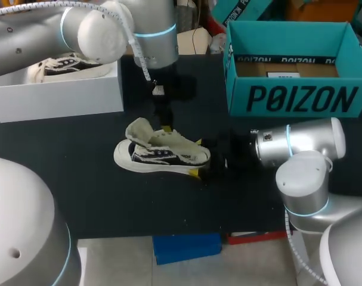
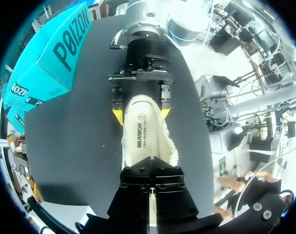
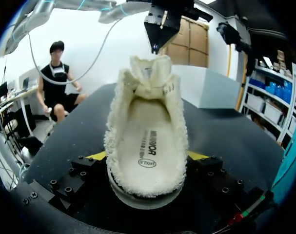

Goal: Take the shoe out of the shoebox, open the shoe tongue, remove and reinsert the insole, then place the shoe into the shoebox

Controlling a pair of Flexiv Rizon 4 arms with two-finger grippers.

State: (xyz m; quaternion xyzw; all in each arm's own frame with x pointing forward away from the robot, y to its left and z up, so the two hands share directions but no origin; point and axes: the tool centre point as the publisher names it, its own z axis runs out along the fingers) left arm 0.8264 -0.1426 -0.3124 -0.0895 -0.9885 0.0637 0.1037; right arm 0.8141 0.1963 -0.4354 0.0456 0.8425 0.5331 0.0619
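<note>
Shoe [image 1: 163,154] gripped on worktop [image 1: 79,185].
Clamped at its 3 o'clock end by right fingers [image 1: 198,142]; closed left fingers [image 2: 135,195] at 12 o'clock.

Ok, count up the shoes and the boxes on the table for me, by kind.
Shoes: 2 (loose shoe, boxed shoe)
Boxes: 2 (white box, teal box)
Total: 4

Cream-and-black shoe [image 1: 163,152], teal shoebox [image 1: 300,98], black table [image 1: 79,185]
</note>
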